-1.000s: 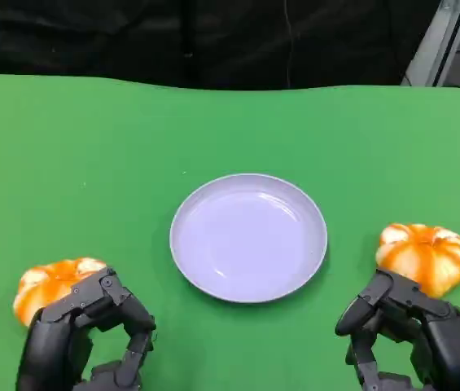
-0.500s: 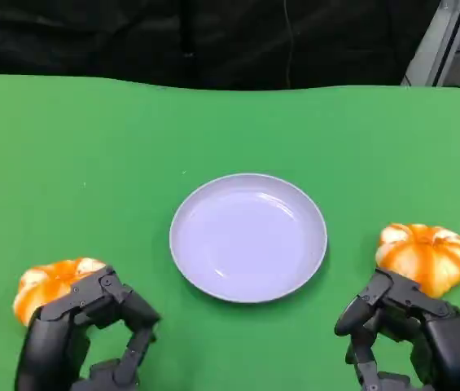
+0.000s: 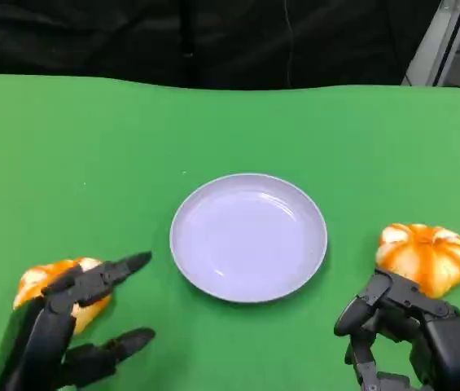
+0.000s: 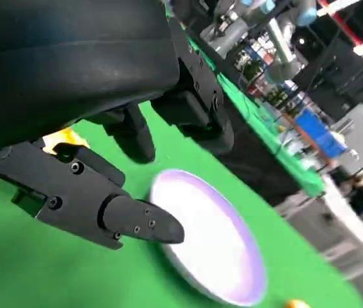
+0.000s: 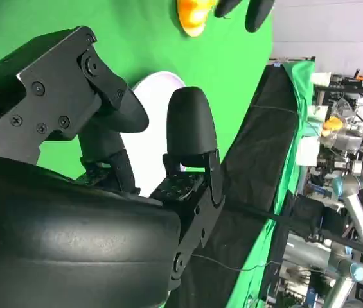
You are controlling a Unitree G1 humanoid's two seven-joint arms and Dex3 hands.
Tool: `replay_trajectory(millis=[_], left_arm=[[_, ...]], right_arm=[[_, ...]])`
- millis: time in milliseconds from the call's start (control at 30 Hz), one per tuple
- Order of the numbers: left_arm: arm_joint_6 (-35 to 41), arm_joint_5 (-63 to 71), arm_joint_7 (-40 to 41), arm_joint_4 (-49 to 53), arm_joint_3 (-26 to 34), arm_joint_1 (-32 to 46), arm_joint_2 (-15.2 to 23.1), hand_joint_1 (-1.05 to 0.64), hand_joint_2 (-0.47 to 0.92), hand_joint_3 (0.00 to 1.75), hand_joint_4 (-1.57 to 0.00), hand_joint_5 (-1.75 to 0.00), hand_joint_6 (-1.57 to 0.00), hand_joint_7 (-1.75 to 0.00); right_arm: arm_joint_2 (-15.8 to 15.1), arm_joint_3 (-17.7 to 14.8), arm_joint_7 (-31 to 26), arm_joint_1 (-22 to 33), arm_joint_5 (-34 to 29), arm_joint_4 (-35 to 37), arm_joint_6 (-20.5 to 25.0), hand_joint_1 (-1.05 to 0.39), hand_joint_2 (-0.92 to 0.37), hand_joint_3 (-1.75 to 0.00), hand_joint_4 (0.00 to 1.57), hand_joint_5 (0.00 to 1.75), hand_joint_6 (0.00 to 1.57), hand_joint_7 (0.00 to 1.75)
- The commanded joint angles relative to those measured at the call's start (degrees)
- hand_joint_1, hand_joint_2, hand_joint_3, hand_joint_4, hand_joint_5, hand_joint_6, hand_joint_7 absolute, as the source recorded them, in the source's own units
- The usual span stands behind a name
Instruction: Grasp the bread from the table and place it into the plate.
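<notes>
Two orange-and-white bread rolls lie on the green table. The left bread [image 3: 41, 281] is partly covered by my left hand [image 3: 59, 334], whose fingers are spread apart above it and hold nothing. The right bread [image 3: 423, 254] sits just beyond my right hand [image 3: 413, 334], whose fingers are curled in with nothing in them. An empty lavender plate [image 3: 248, 236] stands in the middle between the two hands. The left wrist view shows the plate [image 4: 213, 250] past my spread fingers [image 4: 123, 215] and a yellow bit of bread [image 4: 67, 137]. The right wrist view shows the left bread [image 5: 193, 16] beyond the plate [image 5: 159, 85].
The green cloth [image 3: 91, 138] runs to a dark curtain [image 3: 213, 41] at the far edge. A grey metal frame [image 3: 445, 37] stands at the back right. Bare cloth surrounds the plate on every side.
My left hand's fingers have uncurled and spread out over the left bread. The right hand, both breads and the plate have not moved.
</notes>
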Motion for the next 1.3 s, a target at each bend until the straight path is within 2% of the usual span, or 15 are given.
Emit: replay_trajectory(millis=[33, 100, 200, 367, 533, 667, 833, 1133, 1267, 1300], left_arm=[[7.4, 10.8, 3.2, -5.8, 0.6, 0.4, 4.8, -0.5, 0.92, 0.16, -0.23, -0.62, -0.43, 0.0], [10.5, 16.1, 4.6, -8.4, 0.2, 0.6, 6.7, -0.51, 0.92, 0.14, -0.19, -0.54, -0.36, 0.0], [12.9, 18.1, 5.8, -9.8, -0.8, 1.0, 7.8, -0.52, 0.92, 0.13, -0.18, -0.49, -0.34, 0.0], [25.5, 28.0, 0.1, -15.9, -2.6, 0.8, 10.7, -0.55, 0.92, 0.13, -0.08, -0.41, -0.31, 0.0], [34.3, 32.0, -6.9, -17.4, -5.9, -0.8, 12.5, -0.57, 0.92, 0.17, 0.0, -0.34, -0.2, 0.0], [38.9, 33.5, -10.3, -16.4, -8.4, -3.0, 13.4, -0.57, 0.92, 0.18, -0.02, -0.31, -0.18, -0.01], [43.3, 34.3, -13.6, -11.8, -12.1, -7.5, 14.5, -0.58, 0.92, 0.16, -0.03, -0.32, -0.18, 0.0], [47.5, 33.2, -12.7, 0.8, -18.1, -15.1, 14.5, -0.58, 0.92, 0.13, -0.02, -0.33, -0.2, -0.01], [47.0, 30.3, -11.6, 4.9, -19.2, -17.0, 14.7, -0.57, 0.92, 0.13, -0.01, -0.34, -0.2, -0.01], [45.9, 28.6, -10.9, 7.4, -19.2, -17.8, 14.5, -0.49, 0.92, 0.16, -0.09, -0.38, -0.24, -0.03]], right_arm=[[-0.1, 0.0, 0.0, 0.6, 1.3, -0.2, -0.6, 0.06, -0.42, -1.37, 0.69, 1.72, 0.68, 1.48], [-0.3, 0.0, 0.0, 0.8, 1.0, -0.7, -0.1, 0.05, -0.42, -1.37, 0.68, 1.73, 0.68, 1.49], [-0.3, 0.1, 0.0, 1.0, 0.9, -0.9, 0.2, 0.04, -0.41, -1.37, 0.67, 1.72, 0.68, 1.49], [0.0, 0.6, -0.4, 1.0, 0.3, -1.2, 0.0, 0.04, -0.4, -1.4, 0.68, 1.71, 0.68, 1.52], [0.0, 0.9, -0.3, 1.3, 0.6, -1.6, 0.3, 0.04, -0.45, -1.3, 0.67, 1.7, 0.67, 1.49], [0.0, 1.0, -0.4, 1.6, 0.7, -1.8, 0.3, 0.06, -0.45, -1.33, 0.66, 1.72, 0.67, 1.49], [0.0, 1.3, -0.5, 1.6, 0.4, -2.4, 1.2, 0.06, -0.44, -1.32, 0.65, 1.72, 0.67, 1.49], [-0.5, 0.8, -0.3, 1.4, 0.5, -2.3, 0.8, 0.05, -0.45, -1.28, 0.67, 1.71, 0.67, 1.46], [-0.6, 0.8, -0.3, 1.2, 0.5, -2.4, 1.0, 0.04, -0.46, -1.26, 0.67, 1.71, 0.68, 1.45], [-0.5, 0.7, -0.3, 1.2, 0.5, -2.5, 1.3, 0.05, -0.46, -1.27, 0.67, 1.7, 0.68, 1.45]])
